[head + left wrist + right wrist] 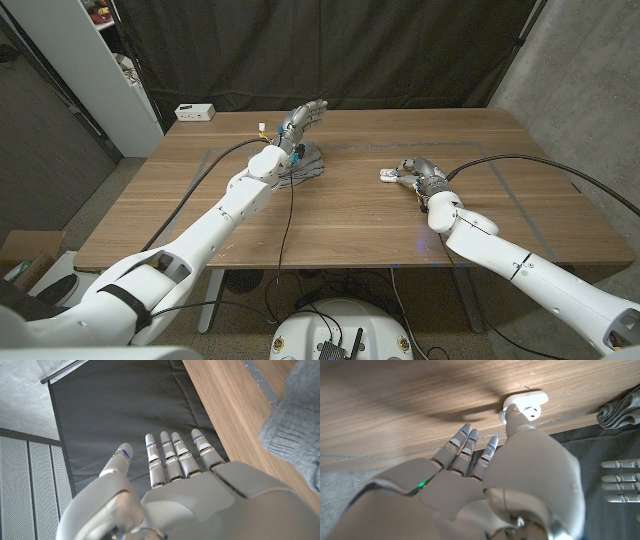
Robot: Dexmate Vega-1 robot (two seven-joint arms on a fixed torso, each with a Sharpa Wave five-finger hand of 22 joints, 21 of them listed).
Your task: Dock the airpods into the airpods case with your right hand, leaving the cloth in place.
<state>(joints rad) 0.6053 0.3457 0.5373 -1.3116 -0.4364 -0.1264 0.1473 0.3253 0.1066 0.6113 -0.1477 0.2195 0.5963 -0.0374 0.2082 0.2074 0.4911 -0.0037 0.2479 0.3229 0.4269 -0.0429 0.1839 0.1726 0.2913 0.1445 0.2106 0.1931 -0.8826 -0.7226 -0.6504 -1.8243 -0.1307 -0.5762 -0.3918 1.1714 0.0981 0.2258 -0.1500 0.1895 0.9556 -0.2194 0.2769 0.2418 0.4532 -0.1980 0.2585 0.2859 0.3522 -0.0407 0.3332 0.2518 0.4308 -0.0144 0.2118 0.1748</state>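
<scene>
Head view first: we see the wooden counter (340, 215) with a grey knitted cloth (303, 163) lying on it, and we place everything else by that cloth. The left hand (303, 120) hangs above the cloth's far edge, its fingers straight, close together and reaching away from the robot, gripping nothing. In the left wrist view we see the same hand (175, 490) from behind, fingers (165, 457) extended toward the dark curtain (115, 405), the cloth (295, 435) on the counter's edge beside it.

Well apart from the cloth, off to the robot's right, lies the white airpods case (386, 176), flat on the counter. The right hand (418, 173) sits just beyond it, on the side away from the cloth, fingers partly curled. In the right wrist view the right hand (485, 480) shows its thumb tip touching the case (526, 401), while the other fingers (465, 440) bend loosely near the wood, apart from it. We see no real grip on the case, only that touch. We cannot tell whether the earbuds are seated in the case or not; they are too small to make out.

A small white box (194, 112) rests near the far corner of the counter, beyond the cloth.
</scene>
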